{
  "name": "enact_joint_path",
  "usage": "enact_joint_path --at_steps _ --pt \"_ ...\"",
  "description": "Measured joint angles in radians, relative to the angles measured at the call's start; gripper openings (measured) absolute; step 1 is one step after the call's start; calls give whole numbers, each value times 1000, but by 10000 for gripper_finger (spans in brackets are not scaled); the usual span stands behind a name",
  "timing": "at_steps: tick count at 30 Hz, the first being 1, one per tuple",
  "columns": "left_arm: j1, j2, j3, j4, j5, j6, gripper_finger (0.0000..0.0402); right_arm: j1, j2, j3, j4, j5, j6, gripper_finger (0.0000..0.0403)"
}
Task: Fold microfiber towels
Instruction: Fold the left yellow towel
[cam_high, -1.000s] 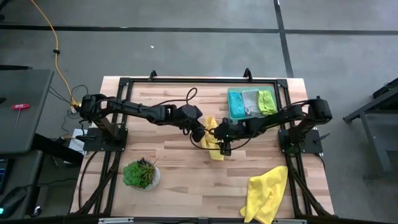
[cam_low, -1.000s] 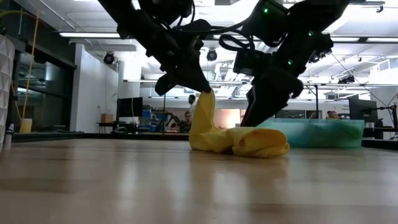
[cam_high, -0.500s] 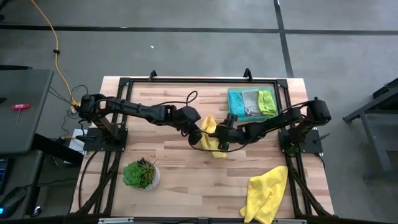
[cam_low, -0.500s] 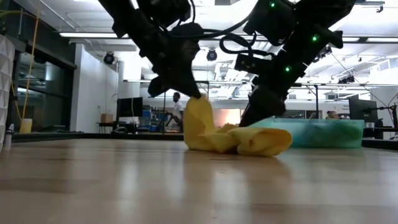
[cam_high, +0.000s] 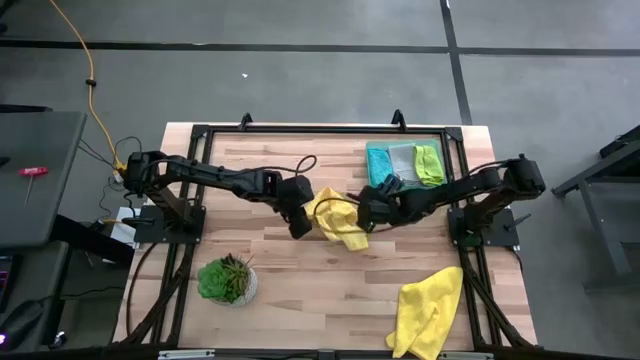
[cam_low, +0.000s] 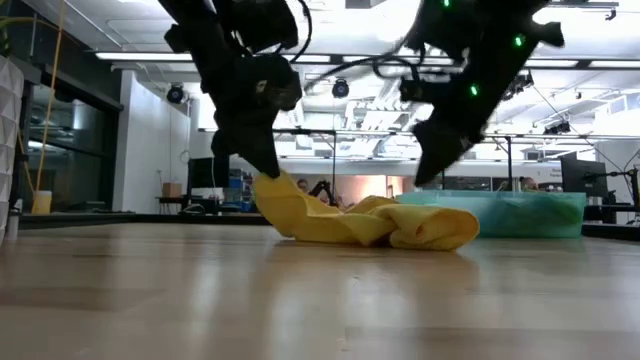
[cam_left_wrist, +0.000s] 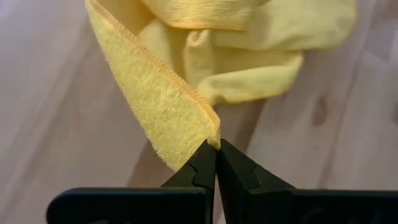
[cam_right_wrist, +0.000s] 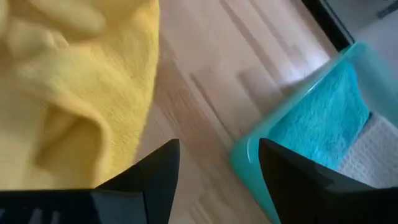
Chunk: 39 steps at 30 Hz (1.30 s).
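Note:
A crumpled yellow microfiber towel (cam_high: 340, 222) lies mid-table, most of it resting on the wood (cam_low: 375, 225). My left gripper (cam_left_wrist: 216, 154) is shut on one corner at the towel's left end (cam_high: 302, 224). My right gripper (cam_right_wrist: 217, 177) hangs open just above the towel's right end (cam_low: 432, 168) and touches nothing. Behind it on the far right, a teal tray (cam_high: 372, 168) holds a teal towel (cam_right_wrist: 323, 118), a pale one (cam_high: 403, 165) and a lime green one (cam_high: 430, 163). A second yellow towel (cam_high: 430, 308) lies at the near right. My left gripper pinches the yellow towel's hemmed corner (cam_left_wrist: 214, 138) at the free ends of its two fingers. The fingers slant down from the table's left side. The corner is raised a little (cam_low: 268, 186), and the strip behind it slopes down to the rest of the towel on the table.
A small potted plant (cam_high: 228, 280) stands at the near left. Bare wood lies between the plant and the near-right yellow towel. The teal tray's rim (cam_right_wrist: 273, 134) is close beside my right gripper.
My left gripper has moved toward the table's left edge and lower, tipping more downward and drawing the held corner out, so the towel lies longer and flatter. My right gripper has risen off the towel's right end, toward the far edge, and rolled.

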Motion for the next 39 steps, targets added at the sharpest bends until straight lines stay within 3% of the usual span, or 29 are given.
enact_joint_path --at_steps 3,7,10,17,22,33,39 --pt "3 1 0 0 -40 5 0 0 -6 37 34 -95 -35 210" --pt "16 1 0 15 -59 2 0 0 9 37 226 -295 -217 210" --pt "22 1 0 32 -58 2 0 1 44 27 317 -343 -374 210" --pt "25 1 0 43 -58 -2 0 -7 155 25 370 -294 -655 210" --pt "25 1 0 56 -59 -21 0 -7 203 25 416 -269 -761 210" --pt "25 2 0 85 -81 -57 0 -10 212 26 506 -110 -760 210" --pt "25 2 0 100 -81 -59 0 -20 212 26 543 -137 -674 210"
